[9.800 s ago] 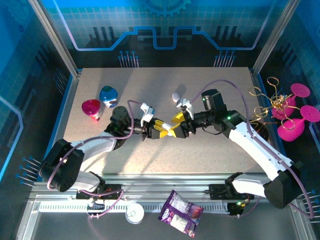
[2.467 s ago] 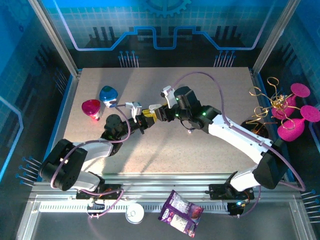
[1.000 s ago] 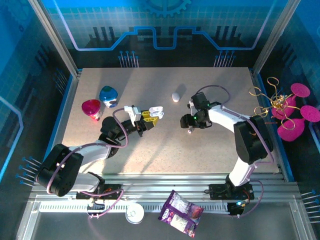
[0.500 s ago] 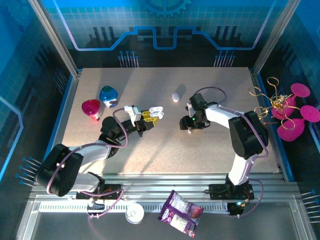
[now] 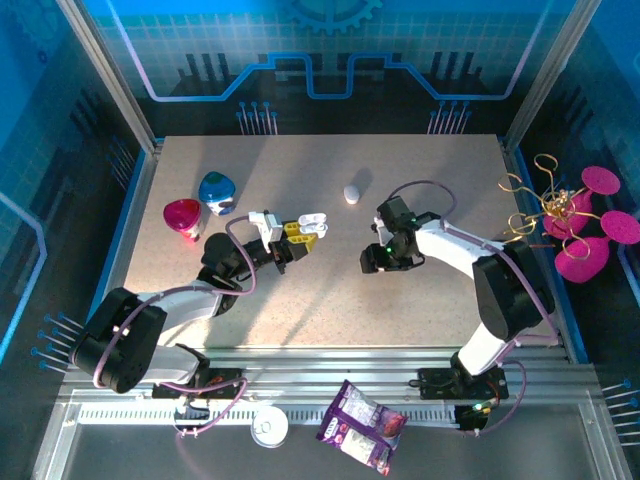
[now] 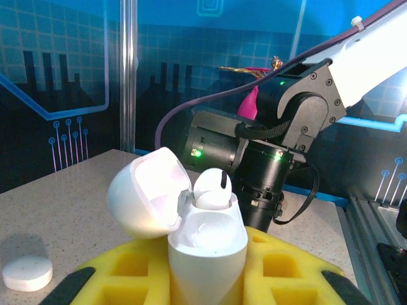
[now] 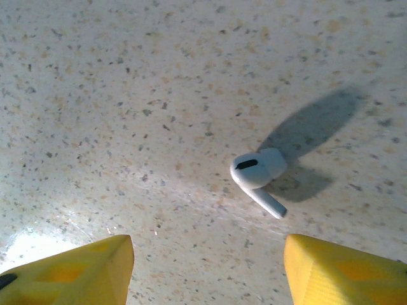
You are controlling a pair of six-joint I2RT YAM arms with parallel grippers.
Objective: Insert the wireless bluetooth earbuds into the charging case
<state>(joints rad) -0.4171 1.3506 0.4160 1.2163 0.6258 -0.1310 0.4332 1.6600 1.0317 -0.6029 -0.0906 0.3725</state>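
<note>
The speckled table [image 5: 300,160] bears earbud [image 7: 257,171] and white disc [image 6: 27,273]

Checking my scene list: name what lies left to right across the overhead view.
Glossy pink rounded object → blue-and-white rounded object → open white charging case in the left gripper → small white disc → pink-and-gold wire ornament

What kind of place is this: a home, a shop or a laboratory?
Most likely a robot laboratory cell: a speckled table walled by blue circuit-pattern panels on metal posts, with a left arm and a right arm bolted to a rail.
</note>
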